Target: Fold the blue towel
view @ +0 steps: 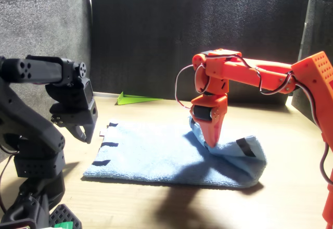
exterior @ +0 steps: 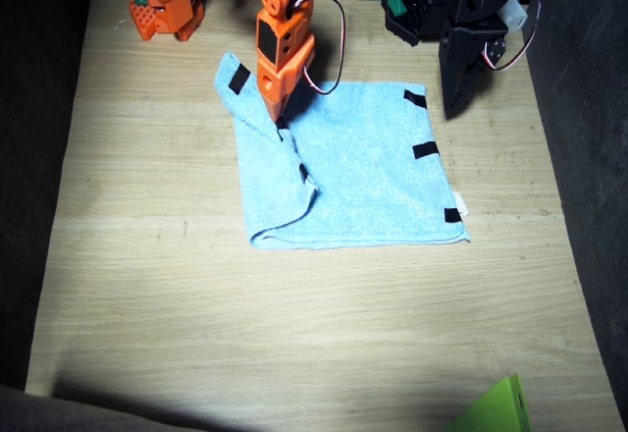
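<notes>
Fixed view: blue towel (exterior: pixel 363 172) at table (exterior: pixel 147 255) centre, its nine o'clock edge rolled inward, orange right gripper (exterior: pixel 282 118) clenched on that fold, green piece (exterior: pixel 496 412) at five o'clock; front view: black left gripper (view: pixel 78 130) hanging released beside the towel's taped end, dark backdrop (view: pixel 156 31) behind.

Robotics lab bench, pale wood-grain tabletop (exterior: pixel 294 334) boxed in by dark foam-like panels (view: pixel 182 36), orange right arm (exterior: pixel 280 29) and black left arm (exterior: pixel 471 20) mounted at one edge, harsh lamp light
</notes>
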Controlling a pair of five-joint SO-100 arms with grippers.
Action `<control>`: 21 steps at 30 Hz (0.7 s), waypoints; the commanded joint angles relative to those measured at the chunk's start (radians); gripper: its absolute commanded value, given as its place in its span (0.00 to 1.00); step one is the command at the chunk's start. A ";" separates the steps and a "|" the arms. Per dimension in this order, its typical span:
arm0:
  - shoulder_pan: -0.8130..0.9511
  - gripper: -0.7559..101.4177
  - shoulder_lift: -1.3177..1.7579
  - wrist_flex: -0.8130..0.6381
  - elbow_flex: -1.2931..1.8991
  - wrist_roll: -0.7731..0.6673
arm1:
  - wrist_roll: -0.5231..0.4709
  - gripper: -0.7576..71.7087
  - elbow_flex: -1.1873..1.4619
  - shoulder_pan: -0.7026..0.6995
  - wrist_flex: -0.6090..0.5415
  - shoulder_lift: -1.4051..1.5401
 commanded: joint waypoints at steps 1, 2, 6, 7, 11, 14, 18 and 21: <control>0.008 0.00 0.023 0.008 0.009 0.011 | -0.006 0.01 -0.037 0.044 0.018 -0.009; 0.008 0.00 0.023 0.008 0.009 0.011 | -0.014 0.01 -0.037 0.052 0.018 -0.018; 0.009 0.00 0.023 0.008 0.009 0.012 | -0.067 0.01 -0.041 0.067 0.018 -0.038; 0.009 0.00 0.025 0.008 0.009 0.012 | -0.077 0.05 -0.044 0.069 0.018 -0.038; 0.011 0.00 0.025 0.006 0.011 0.014 | -0.107 0.24 -0.044 0.083 0.020 -0.028; 0.012 0.00 0.026 0.006 0.012 0.011 | -0.138 0.26 -0.041 0.098 0.021 -0.011; 0.014 0.00 0.032 0.003 0.017 0.008 | -0.153 0.24 -0.044 0.115 0.021 0.035; 0.020 0.04 0.028 0.003 0.015 0.000 | -0.161 0.25 -0.044 0.109 0.021 0.115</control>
